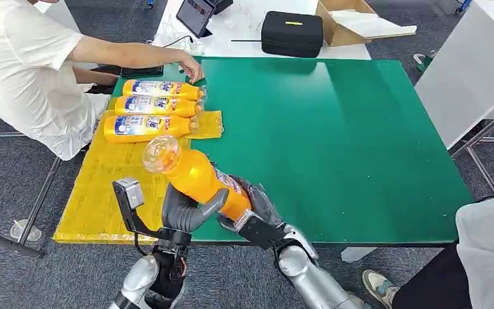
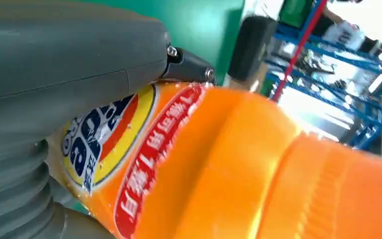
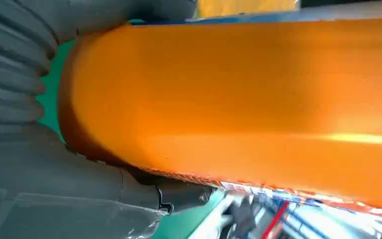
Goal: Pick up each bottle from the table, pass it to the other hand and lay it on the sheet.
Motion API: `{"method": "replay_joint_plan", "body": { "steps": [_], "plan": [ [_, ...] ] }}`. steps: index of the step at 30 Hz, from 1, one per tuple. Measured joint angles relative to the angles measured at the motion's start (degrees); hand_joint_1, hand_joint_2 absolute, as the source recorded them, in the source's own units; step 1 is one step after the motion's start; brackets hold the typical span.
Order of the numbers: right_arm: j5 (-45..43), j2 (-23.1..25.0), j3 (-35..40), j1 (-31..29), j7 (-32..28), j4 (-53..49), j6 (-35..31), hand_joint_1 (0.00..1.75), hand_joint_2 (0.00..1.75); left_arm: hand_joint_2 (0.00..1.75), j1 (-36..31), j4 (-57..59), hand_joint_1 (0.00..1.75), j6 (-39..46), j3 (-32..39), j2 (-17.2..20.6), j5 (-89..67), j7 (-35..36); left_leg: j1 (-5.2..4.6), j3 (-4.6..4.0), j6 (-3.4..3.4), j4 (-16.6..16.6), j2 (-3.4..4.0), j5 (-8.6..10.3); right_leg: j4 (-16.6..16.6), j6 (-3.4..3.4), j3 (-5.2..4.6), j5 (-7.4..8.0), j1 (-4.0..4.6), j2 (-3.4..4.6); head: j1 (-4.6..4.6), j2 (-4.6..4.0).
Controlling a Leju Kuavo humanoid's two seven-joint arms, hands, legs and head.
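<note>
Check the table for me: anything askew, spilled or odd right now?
Nothing spilled. Three bottles lie on the yellow sheet, and a person's hand reaches in by the top one. Both the left hand and right hand grip the held bottle.

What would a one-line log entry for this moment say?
phase: handover | bottle: held by both | left robot hand | right robot hand | sheet: three bottles
</note>
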Motion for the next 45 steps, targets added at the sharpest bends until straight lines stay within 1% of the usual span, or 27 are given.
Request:
{"method": "replay_joint_plan", "body": {
  "steps": [1,2,4,6,11,13,15,18,19,21,23,25,28,31,36,38,40,44,45],
  "plan": [
    [-1.71,0.09,0.02,0.04,-0.19,0.04,2.21,0.0,1.75,1.75,0.09,-0.35,1.75,-2.45,0.22,0.02,2.34,0.97,0.0,0.0,0.0,0.0,-0.02,0.0,0.0,0.0,0.0,0.0,0.0,-0.01,0.0,0.02],
    [-3.83,0.11,-0.07,0.07,-0.41,0.13,4.5,0.0,0.0,1.75,0.18,-0.61,1.75,-5.14,0.66,0.15,5.1,1.95,0.0,0.0,0.0,0.0,-0.02,0.0,0.0,0.0,0.0,0.0,0.0,-0.01,0.0,0.0],
    [-5.3,-0.02,-0.09,0.1,-1.02,0.37,7.66,0.0,0.0,1.75,0.38,-1.18,1.75,-9.67,1.46,0.9,8.23,2.42,0.01,0.0,0.0,0.0,0.01,0.0,0.0,0.0,-0.01,0.0,0.01,0.0,-0.02,0.0],
    [-5.5,-0.18,-0.09,0.3,-2.03,0.74,8.23,0.0,0.0,1.75,0.65,-1.75,1.75,-12.21,1.85,1.29,7.84,2.14,0.01,0.0,0.0,0.0,-0.01,0.0,0.0,0.0,-0.01,0.0,0.01,0.0,0.0,0.0],
    [-5.04,-0.18,-0.02,0.59,-2.99,1.03,7.58,0.0,0.0,1.75,1.1,-2.29,1.75,-12.08,2.25,1.33,6.2,1.27,0.0,-0.01,0.0,0.0,0.0,0.0,0.0,0.0,-0.02,0.0,0.0,0.0,-0.02,0.02],
    [-4.17,-0.15,-0.04,0.95,-3.1,1.03,4.92,0.0,0.0,1.75,1.15,-2.62,1.75,-10.12,2.36,1.31,4.69,0.59,0.0,-0.01,0.0,0.0,-0.01,0.0,0.0,0.0,-0.02,0.0,0.0,0.0,0.0,0.02],
    [-1.84,-0.09,-0.74,2.26,-4.07,0.41,-2.98,0.0,0.0,1.75,1.36,-3.37,1.75,-4.5,2.64,1.29,0.0,-0.99,0.0,-0.01,0.0,0.0,-0.01,0.0,0.0,0.0,-0.02,0.0,0.0,-0.01,0.0,0.0],
    [3.59,-0.22,-4.03,5.38,-5.13,-2.38,-20.77,0.0,0.0,1.75,2.04,-4.63,1.75,9.12,5.26,1.66,-11.98,-3.89,0.01,-0.02,0.0,0.0,-0.01,0.0,0.0,0.0,-0.04,0.0,0.01,0.0,0.0,0.02],
    [3.79,-0.37,-5.65,6.21,-5.68,-3.28,-25.19,0.0,0.0,1.75,2.11,-4.68,1.75,13.16,6.17,1.86,-16.25,-4.57,0.01,-0.02,0.0,0.0,-0.02,0.0,0.0,0.0,-0.04,-0.01,0.01,-0.01,0.0,0.0],
    [2.46,-0.72,-10.84,7.94,-7.77,-6.11,-31.95,0.0,0.0,1.75,2.18,-4.61,1.75,20.24,8.54,3.03,-26.17,-5.07,0.01,-0.02,0.0,0.0,-0.03,0.0,0.0,0.0,-0.03,-0.01,0.01,-0.02,0.0,0.0],
    [2.04,-0.9,-17.04,9.73,-10.08,-9.67,-34.22,0.0,0.0,1.75,2.17,-3.78,1.75,22.63,10.73,4.51,-34.53,-4.72,0.0,-0.03,0.0,0.0,-0.03,0.0,0.0,0.0,-0.03,-0.01,0.0,-0.01,0.0,0.0],
    [3.12,-1.03,-22.04,11.06,-10.73,-12.73,-34.76,0.0,0.0,1.75,2.14,-2.42,1.75,25.02,12.72,5.44,-41.47,-4.0,0.0,-0.03,0.0,0.0,-0.02,0.0,0.0,0.0,-0.03,0.0,0.0,-0.01,0.0,0.0],
    [8.45,-1.16,-28.12,12.68,-10.97,-16.94,-35.33,0.0,0.0,1.75,1.79,0.66,1.75,29.45,15.08,6.78,-54.18,-1.75,-0.01,-0.02,0.0,0.0,0.0,0.0,-0.01,0.0,-0.03,0.0,-0.01,0.0,0.0,0.0],
    [9.8,-1.18,-31.21,13.69,-11.04,-19.34,-35.4,0.0,0.0,1.75,1.69,2.9,1.75,29.97,16.78,7.49,-56.55,-1.09,-0.01,-0.02,0.0,0.0,-0.01,0.0,-0.01,0.0,-0.04,0.0,0.0,0.0,-0.02,0.0],
    [10.39,-1.16,-33.13,14.42,-11.04,-21.35,-35.4,0.0,0.0,1.75,1.59,4.61,1.75,30.17,17.77,7.83,-57.51,-0.86,0.0,-0.02,0.0,0.0,0.0,0.0,0.0,0.0,-0.04,0.0,0.0,0.0,0.0,0.0],
    [10.28,-1.16,-33.44,14.56,-11.04,-21.75,-34.65,0.0,0.0,1.75,1.17,5.4,1.75,29.4,17.88,8.0,-60.71,1.36,0.0,-0.02,0.0,0.0,-0.01,0.0,0.0,0.0,-0.04,0.0,0.0,-0.01,0.0,0.0],
    [9.29,-1.16,-33.05,14.77,-11.04,-22.12,-31.38,0.0,0.0,1.75,0.11,7.88,1.75,26.44,17.86,8.52,-65.15,3.49,0.0,-0.03,0.0,0.0,-0.02,0.0,0.0,0.0,-0.02,0.0,0.0,-0.01,0.0,0.0],
    [9.12,-1.16,-29.73,14.57,-11.04,-21.86,-25.0,0.0,0.0,1.75,-3.14,16.77,1.75,22.02,17.4,9.01,-71.58,4.37,0.0,-0.01,-0.01,0.0,0.01,0.02,0.01,-0.02,-0.04,0.02,0.0,0.0,0.0,0.02],
    [9.03,-1.14,-29.07,14.38,-11.04,-21.62,-24.49,0.0,0.0,1.75,-3.77,18.41,1.5,21.97,17.18,9.01,-72.23,4.33,0.0,-0.01,-0.02,0.0,0.03,0.03,0.01,-0.02,-0.04,0.02,0.0,0.0,0.0,0.0]
  ]
}}
